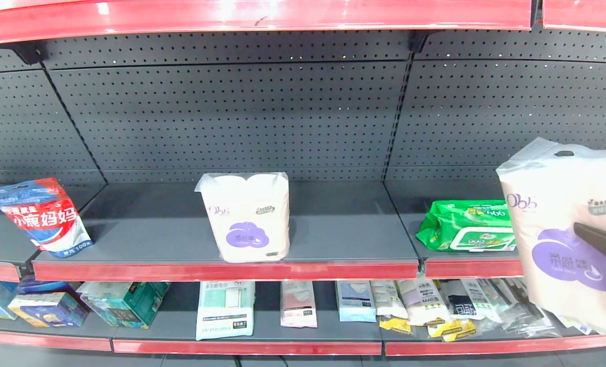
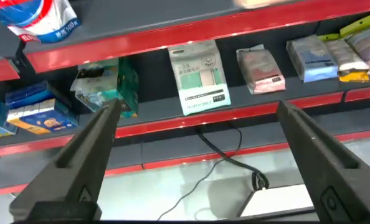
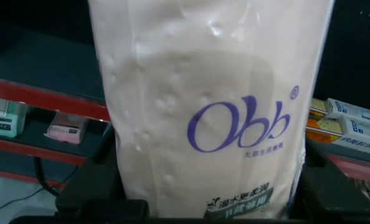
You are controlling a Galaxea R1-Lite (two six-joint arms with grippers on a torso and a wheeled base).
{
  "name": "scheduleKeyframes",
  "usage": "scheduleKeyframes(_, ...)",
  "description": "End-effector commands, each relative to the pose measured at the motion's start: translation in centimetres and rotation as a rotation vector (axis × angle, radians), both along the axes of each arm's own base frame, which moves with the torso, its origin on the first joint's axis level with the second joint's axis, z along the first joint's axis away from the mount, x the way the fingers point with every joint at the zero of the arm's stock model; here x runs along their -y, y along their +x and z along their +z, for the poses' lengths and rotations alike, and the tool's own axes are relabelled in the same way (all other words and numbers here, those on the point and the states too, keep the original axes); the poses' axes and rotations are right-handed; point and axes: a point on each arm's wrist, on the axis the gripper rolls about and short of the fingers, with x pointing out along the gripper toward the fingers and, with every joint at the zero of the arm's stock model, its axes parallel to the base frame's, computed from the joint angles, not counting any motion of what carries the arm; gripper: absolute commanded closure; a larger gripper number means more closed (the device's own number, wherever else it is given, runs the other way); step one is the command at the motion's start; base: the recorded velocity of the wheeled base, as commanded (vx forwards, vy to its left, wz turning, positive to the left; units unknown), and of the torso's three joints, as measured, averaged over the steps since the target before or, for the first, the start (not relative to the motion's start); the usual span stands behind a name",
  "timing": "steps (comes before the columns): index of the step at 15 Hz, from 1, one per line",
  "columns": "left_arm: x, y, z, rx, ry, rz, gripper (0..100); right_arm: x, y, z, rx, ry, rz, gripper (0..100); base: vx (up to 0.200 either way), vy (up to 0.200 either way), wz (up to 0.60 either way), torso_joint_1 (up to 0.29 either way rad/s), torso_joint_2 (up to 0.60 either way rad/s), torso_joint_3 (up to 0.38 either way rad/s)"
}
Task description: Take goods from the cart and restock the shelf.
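tissue pack (image 3: 210, 106): where is it held? (student)

right wrist view: upright between the two dark fingers (image 3: 88, 190) of the right gripper (image 3: 211, 193), which are clamped against its two sides, the printed face turned toward the camera. head view: the same pack (image 1: 563, 239) hangs in front of the shelf (image 1: 221, 270), one finger laid across its purple mark. (tutor)

what lies beyond those fingers? (student)

head view: a green wipes pack (image 1: 463, 225) lies flat on the shelf board, partly hidden behind the held pack, on the side toward the other arm. a second tissue pack (image 1: 247, 216) stands upright farther that way, well apart, near the board's front edge. a red and blue pouch (image 1: 45, 216) stands tilted, farthest off. (tutor)

and the other arm? (student)

left wrist view: left gripper (image 2: 197, 168), fingers (image 2: 79, 165) spread wide with nothing between them. through the gap, beyond the fingertips, a white and green packet (image 2: 200, 78) stands on a lower shelf board, and a black cable (image 2: 228, 160) lies on the floor below it. (tutor)
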Motion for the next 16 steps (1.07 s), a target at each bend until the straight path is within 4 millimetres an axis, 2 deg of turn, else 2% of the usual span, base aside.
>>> scheduleKeyframes(1, 0.0, -0.5, -0.6, 0.03, -0.002, -0.001, 0, 0.0, 0.5, -0.3, -0.022, -0.001, 0.0, 100, 0.0, 0.0, 0.6, -0.002, 0.0, -0.002)
scheduleKeyframes(6, 0.0, -0.6, -1.1, 0.034, -0.003, -0.004, 0, -0.1, 1.2, 0.0, -0.019, 0.006, -0.002, 100, 0.0, 0.0, 0.6, 0.009, 0.0, 0.001)
scheduleKeyframes(9, -0.1, -1.0, -1.8, 0.055, -0.01, -0.03, 0, 0.0, 1.3, 0.3, -0.012, 0.011, -0.01, 100, 0.0, 0.0, 0.0, 0.0, 0.0, 0.0)
scheduleKeyframes(12, -0.1, -1.3, -2.2, 0.087, -0.016, -0.025, 0, 0.1, 3.1, 0.6, -0.023, 0.051, -0.025, 100, 0.0, 0.0, 0.0, 0.0, 0.0, 0.0)
scheduleKeyframes(14, -0.1, -1.7, -2.5, 0.121, -0.08, -0.002, 0, -0.2, 6.2, 0.6, -0.014, 0.093, 0.024, 100, 0.0, 0.0, 0.0, 0.0, 0.0, 0.0)
scheduleKeyframes(16, -0.1, -1.3, -2.8, 0.149, -0.116, 0.015, 0, -0.3, 7.6, 0.1, -0.027, 0.101, 0.058, 100, 0.0, 0.0, 0.0, 0.0, 0.0, 0.0)
